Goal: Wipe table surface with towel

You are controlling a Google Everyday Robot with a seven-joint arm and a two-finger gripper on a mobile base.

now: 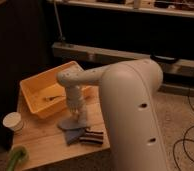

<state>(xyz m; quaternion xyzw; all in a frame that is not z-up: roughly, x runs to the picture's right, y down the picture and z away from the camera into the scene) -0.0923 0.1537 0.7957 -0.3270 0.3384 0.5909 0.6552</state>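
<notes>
Camera view, looking down and across at a small light-wood surface (45, 145) with the grain showing. At its back left, a yellow tray (31, 102), set askew to the edges and open on top. Holds one thin dark item (52, 98) lying on its floor, too small to name. Near the left edge, apart from the tray, a white cup (12, 121), upright; cannot tell what is in it. At the front left corner, a green object (15, 159), partly cut by the frame edge. Reaching in from the right, a bulky white arm (132, 110), filling much of the foreground and covering the right part of the surface. At its end, the tool (76, 111), pointing straight down just in front of the tray, clenched, tip raised above the wood, at the towel (67, 124); cannot tell whether any fold is pinched in its grip. Towel: thin, pale grey-blue, irregular in outline, around the tool tip, near the middle of the surface. Just in front of it, touching or overlapping its edge, a thicker blue-grey pad (74, 136). Right beside the pad, a dark striped block (92, 136), close to the arm.
</notes>
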